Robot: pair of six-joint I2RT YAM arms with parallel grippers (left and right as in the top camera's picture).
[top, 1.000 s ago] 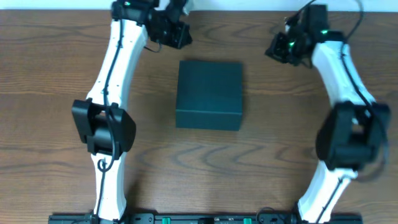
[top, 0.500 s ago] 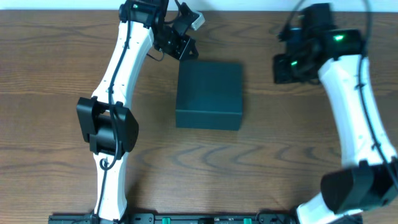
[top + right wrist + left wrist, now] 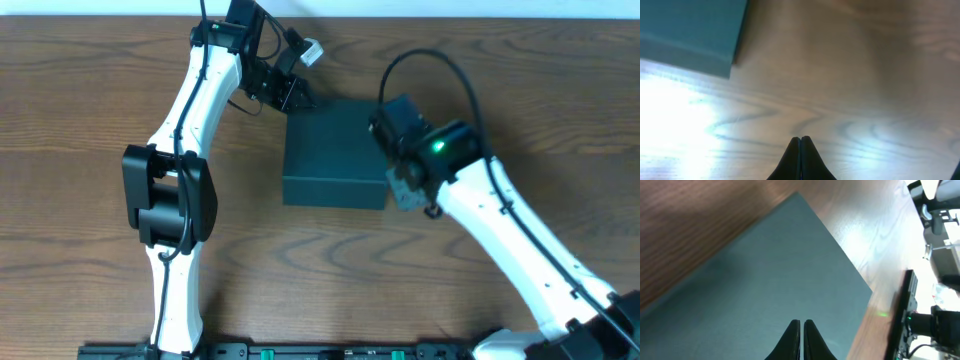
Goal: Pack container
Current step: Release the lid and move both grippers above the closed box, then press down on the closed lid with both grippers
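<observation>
While the container point(image 3: 335, 150) sits shut in the middle of the wooden tabletop point(image 3: 90, 120), the two arms reach toward it from opposite sides. The container is a dark teal-green, matte box with its lid down flat. The left end effector point(image 3: 801, 323) hangs at the far left corner of the box. In the left wrist view its two fingers are pressed together with nothing between them, their tips over the teal top surface. The right end effector point(image 3: 800, 139) is at the container's right edge, and in the overhead view its wrist partly overlaps the box's far right corner. In the right wrist view its fingers are likewise clenched on nothing, above the wood, with one corner of the container showing near them at the upper left. The right tips do not touch the tabletop; whether the left tips touch a surface cannot be told.
</observation>
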